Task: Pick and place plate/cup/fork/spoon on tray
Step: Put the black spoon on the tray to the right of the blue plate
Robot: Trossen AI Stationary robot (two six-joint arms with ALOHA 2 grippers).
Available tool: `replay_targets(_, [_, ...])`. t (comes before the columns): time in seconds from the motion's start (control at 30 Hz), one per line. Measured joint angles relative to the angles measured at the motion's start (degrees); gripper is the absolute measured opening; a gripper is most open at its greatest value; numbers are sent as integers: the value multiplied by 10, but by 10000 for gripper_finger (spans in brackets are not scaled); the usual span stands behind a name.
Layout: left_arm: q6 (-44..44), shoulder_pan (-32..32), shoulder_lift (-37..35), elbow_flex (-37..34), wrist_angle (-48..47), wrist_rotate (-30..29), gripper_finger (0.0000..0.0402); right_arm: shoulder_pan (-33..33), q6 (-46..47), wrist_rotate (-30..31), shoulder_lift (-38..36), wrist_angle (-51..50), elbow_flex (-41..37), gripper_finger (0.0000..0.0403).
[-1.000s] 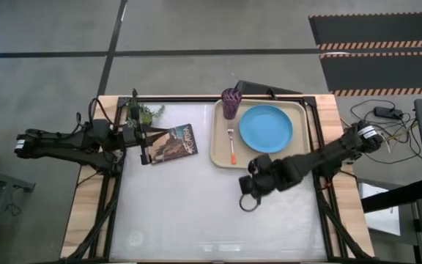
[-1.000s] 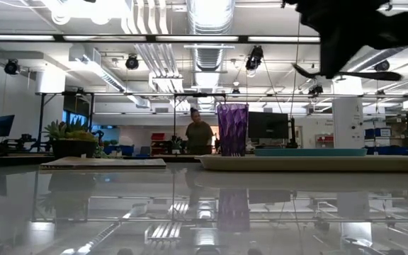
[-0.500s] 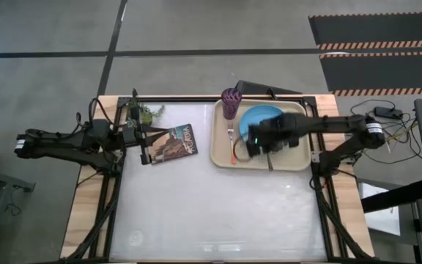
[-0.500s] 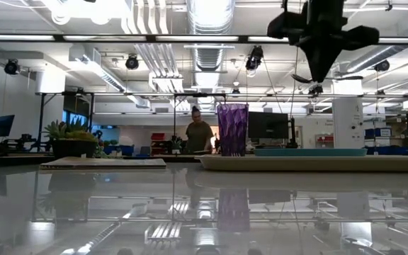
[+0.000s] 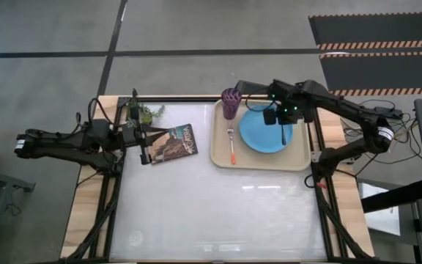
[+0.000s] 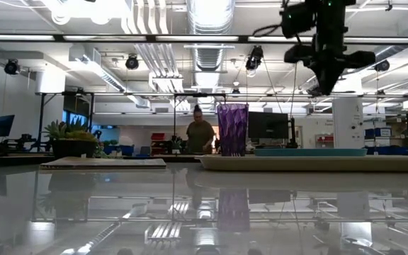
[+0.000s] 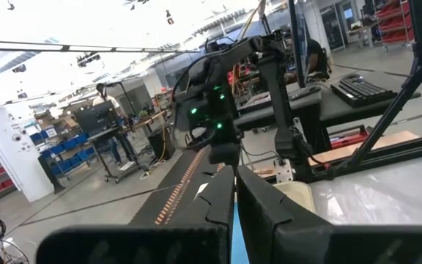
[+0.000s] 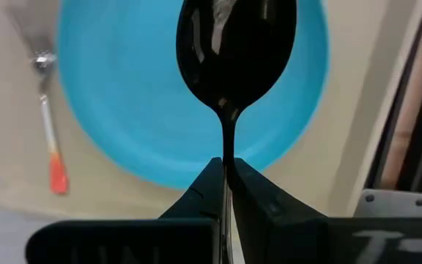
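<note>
My right gripper (image 8: 227, 165) is shut on the dark spoon (image 8: 237, 44) and hangs above the light-blue plate (image 5: 258, 136), which lies on the beige tray (image 5: 258, 159). In the high view the gripper (image 5: 282, 130) is over the plate's right half. The purple cup (image 5: 231, 103) stands in the tray's far left corner. The orange-tipped fork (image 5: 231, 147) lies on the tray left of the plate. My left gripper (image 5: 149, 144) waits shut at the table's left, beside the book. My right gripper pinches the spoon's thin handle (image 8: 228, 143) between its two fingers, which lie across the handle. The fingers come from above, pointing down. The spoon is held about level at their tips, bowl (image 8: 237, 51) toward the far side, lifted clear above the plate.
A picture book (image 5: 174, 143) and a small potted plant (image 5: 146, 111) lie at the far left of the table. The near half of the table (image 5: 218, 213) is bare. A person (image 6: 199, 134) stands in the room beyond the table.
My right gripper has carried the spoon from over the bare table near the tray's near edge toward the far and right edges, across the tray, to above the plate. It has stayed shut on the spoon.
</note>
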Motion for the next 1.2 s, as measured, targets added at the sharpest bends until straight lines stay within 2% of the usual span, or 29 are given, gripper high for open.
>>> replay_targets(0.27, [0,0,0,0,0,0,0,-111,-65,-39,1,6,-55,9])
replay_targets(0.57, [0,0,0,0,0,0,0,-188,-100,-61,1,53,-138,9])
replay_targets(0.83, [1,0,-1,0,0,-1,0,-223,-135,-51,1,65,-201,9])
replay_targets(1.07, [1,0,-3,0,0,-2,0,-224,-164,-50,1,78,-224,9])
replay_targets(1.2, [1,0,-3,0,0,-2,0,-224,-165,-27,1,79,-234,9])
